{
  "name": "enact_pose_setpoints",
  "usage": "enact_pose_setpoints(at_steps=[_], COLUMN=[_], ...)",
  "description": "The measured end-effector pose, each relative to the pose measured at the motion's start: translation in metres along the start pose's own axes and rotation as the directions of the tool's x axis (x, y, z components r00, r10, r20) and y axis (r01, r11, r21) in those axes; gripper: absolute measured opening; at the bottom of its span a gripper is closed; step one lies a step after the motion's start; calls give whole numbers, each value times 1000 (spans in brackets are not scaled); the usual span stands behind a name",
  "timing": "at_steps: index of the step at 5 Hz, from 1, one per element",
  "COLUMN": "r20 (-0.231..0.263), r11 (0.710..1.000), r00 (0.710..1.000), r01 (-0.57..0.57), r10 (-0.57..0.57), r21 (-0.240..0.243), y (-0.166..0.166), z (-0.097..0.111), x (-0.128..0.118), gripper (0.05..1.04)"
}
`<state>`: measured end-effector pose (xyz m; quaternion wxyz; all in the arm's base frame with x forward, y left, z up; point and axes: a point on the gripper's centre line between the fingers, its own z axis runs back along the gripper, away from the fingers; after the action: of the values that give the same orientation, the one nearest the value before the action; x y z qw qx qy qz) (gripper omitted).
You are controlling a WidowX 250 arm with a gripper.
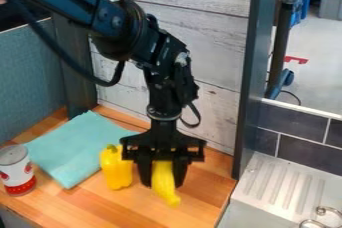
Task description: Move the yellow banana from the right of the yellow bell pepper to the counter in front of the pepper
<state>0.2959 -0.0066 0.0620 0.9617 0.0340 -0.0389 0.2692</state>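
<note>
A: What are the fingers doing?
B: The gripper [162,180] has 2 fingers, and they're narrowed onto 1 long yellow toy [164,189], 1 finger against each side. Its lower end points to 6 o'clock, low over the wooden counter [123,209]. I can't tell if it touches the wood.

A: And beside that?
B: 1 yellow pepper [117,168], upright at 9 o'clock from the toy, near the gripper but apart from it.

A: Farther out?
B: 1 turquoise cloth [80,147] lies flat at 10 o'clock. 1 red and white can [16,171] stands at 9 o'clock, past the pepper and just beside the cloth.

A: So 2 yellow things, 1 can, 1 cloth. Anything the other way?
B: 1 white ridged drainboard [277,184] at 3 o'clock, with metal handles [322,218] towards 4 o'clock.

A: How's the arm posed?
B: The black arm [123,29] enters from 11 o'clock, slopes down, bends at the wrist, and hangs the gripper nearly straight towards 6 o'clock. 1 wooden wall [200,32] stands behind, at 12 o'clock.
</note>
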Motion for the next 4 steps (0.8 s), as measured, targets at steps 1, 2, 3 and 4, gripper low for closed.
enact_pose_setpoints(at_steps=[1, 2, 3, 4], r20=[-88, -100, -92, -46], r11=[999, 999, 998, 998], r00=[996, 995, 995, 998], r01=[14, -5, -31, -44], r10=[-11, 10, 36, 47], r21=[39, 43, 60, 54], y=[17, 27, 34, 38], z=[-16, -18, -24, -25], x=[-46, -62, -70, -59], gripper=[593, 593, 593, 593])
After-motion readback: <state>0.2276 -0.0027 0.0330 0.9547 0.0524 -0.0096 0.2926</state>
